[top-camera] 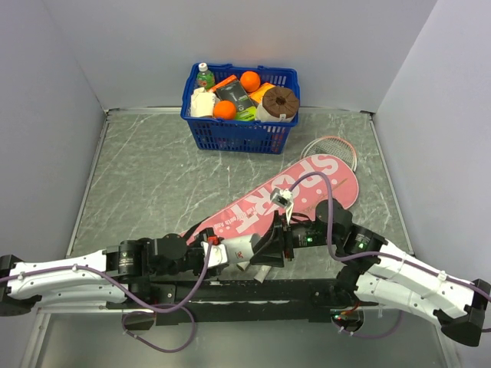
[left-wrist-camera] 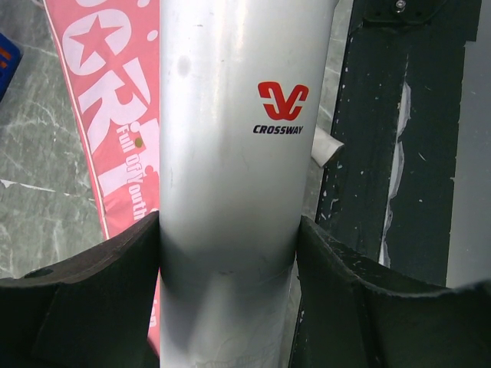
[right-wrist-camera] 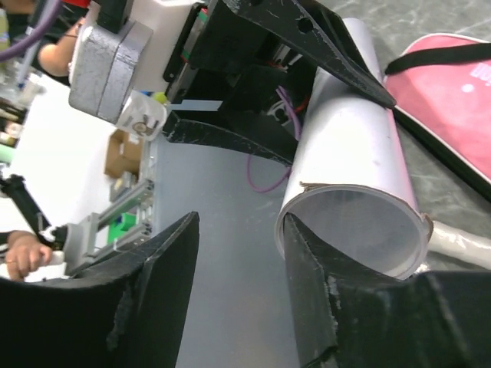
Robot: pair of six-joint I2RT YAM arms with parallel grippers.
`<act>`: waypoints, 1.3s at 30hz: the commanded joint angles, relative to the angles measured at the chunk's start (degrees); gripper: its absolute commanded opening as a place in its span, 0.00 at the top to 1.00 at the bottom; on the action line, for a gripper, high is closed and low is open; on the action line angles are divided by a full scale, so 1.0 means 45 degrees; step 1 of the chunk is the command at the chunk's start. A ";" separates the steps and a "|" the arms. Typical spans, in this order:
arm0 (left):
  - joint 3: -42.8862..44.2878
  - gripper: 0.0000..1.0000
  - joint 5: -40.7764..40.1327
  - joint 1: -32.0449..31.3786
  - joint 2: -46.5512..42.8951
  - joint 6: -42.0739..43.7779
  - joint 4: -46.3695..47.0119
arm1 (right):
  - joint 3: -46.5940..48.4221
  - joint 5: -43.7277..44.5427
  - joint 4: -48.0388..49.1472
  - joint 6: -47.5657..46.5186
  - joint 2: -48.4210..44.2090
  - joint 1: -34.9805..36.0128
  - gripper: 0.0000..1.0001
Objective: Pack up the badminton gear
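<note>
The long white tube (left-wrist-camera: 230, 153), printed CROSSWAY, fills the left wrist view, and my left gripper (left-wrist-camera: 229, 261) is shut on it with both pads against its sides. In the top view the tube (top-camera: 250, 263) lies low between the two grippers, near the table's front edge. My right gripper (right-wrist-camera: 238, 253) stands open at the tube's open end (right-wrist-camera: 360, 222). Its right fingertip touches the rim and nothing is between the fingers. The pink SPORT cover (top-camera: 295, 192) lies diagonally behind. A racket head (top-camera: 331, 146) pokes out beyond its top.
A blue basket (top-camera: 238, 136) of groceries stands at the back centre. The black base rail (top-camera: 253, 291) runs along the near edge under both arms. Grey walls close in the left, back and right sides.
</note>
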 commanded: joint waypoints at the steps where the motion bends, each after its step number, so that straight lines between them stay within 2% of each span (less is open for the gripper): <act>1: 0.0272 0.99 0.0388 -0.0047 -0.0374 -0.0251 0.2293 | -0.0334 0.0331 0.1478 0.0560 0.0129 0.0220 0.43; 7: 0.0213 0.99 0.0642 -0.0047 -0.0745 -0.0270 0.2410 | -0.0373 0.2499 0.1009 0.0775 -0.0417 0.0181 0.39; 12: 0.0233 0.99 0.0954 -0.0047 -0.0862 -0.0290 0.2488 | -0.0684 0.3381 0.1223 0.0989 -0.0690 -0.0073 0.39; 19: 0.0174 0.99 0.0994 -0.0047 -0.1077 -0.0309 0.2644 | -0.1797 0.2915 0.2433 0.1847 -0.1666 -0.1437 0.40; 23: 0.0194 0.99 0.0935 -0.0047 -0.1038 -0.0290 0.2625 | -0.2442 0.2270 0.2981 0.2259 -0.1980 -0.1966 0.44; 27: 0.0213 0.99 0.0760 -0.0047 -0.1038 -0.0270 0.2683 | -0.2521 0.2133 0.2709 0.2124 -0.1883 -0.1968 0.56; 28: 0.0213 0.99 0.0643 -0.0047 -0.1038 -0.0270 0.2703 | -0.2541 0.2114 0.2553 0.2084 -0.1844 -0.1968 0.64; 30: 0.0213 0.99 0.0526 -0.0047 -0.1097 -0.0270 0.2742 | -0.2619 0.2016 0.2455 0.2006 -0.1727 -0.1948 0.71; 31: 0.0194 0.99 0.0312 -0.0047 -0.1116 -0.0290 0.2839 | -0.2619 0.1900 0.2338 0.1986 -0.1668 -0.1929 0.81; 34: 0.0213 0.99 -0.0272 -0.0047 -0.1078 -0.0328 0.2820 | -0.2600 0.1917 0.1813 0.1752 -0.1512 -0.1695 0.95; 39: 0.0447 0.99 -0.1465 -0.0066 -0.0610 -0.0524 0.2586 | -0.2814 0.2036 0.1341 0.1654 -0.1550 -0.1071 1.00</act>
